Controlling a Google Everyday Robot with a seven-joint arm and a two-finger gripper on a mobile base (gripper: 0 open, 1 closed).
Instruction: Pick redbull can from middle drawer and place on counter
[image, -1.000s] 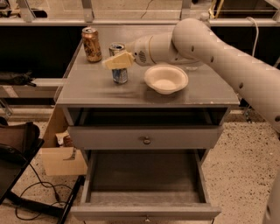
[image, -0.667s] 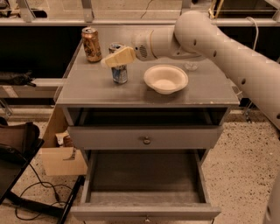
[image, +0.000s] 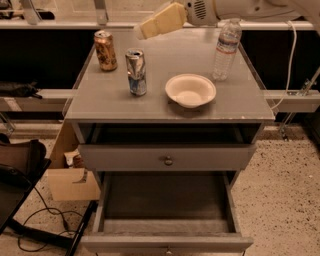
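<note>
The redbull can stands upright on the counter, left of centre, with nothing holding it. My gripper is up at the top of the view, above and behind the can and well apart from it. The arm reaches in from the upper right. The middle drawer is pulled out at the bottom of the view. Its dark floor shows with nothing on it.
A stout gold-brown can stands at the counter's back left. A white bowl sits right of the redbull can, and a clear water bottle stands behind the bowl. The upper drawer front has a round knob. A cardboard box and cables lie on the floor at left.
My gripper was at the redbull can on the counter. It has risen up and back, away from the can, which stays standing where it was.
</note>
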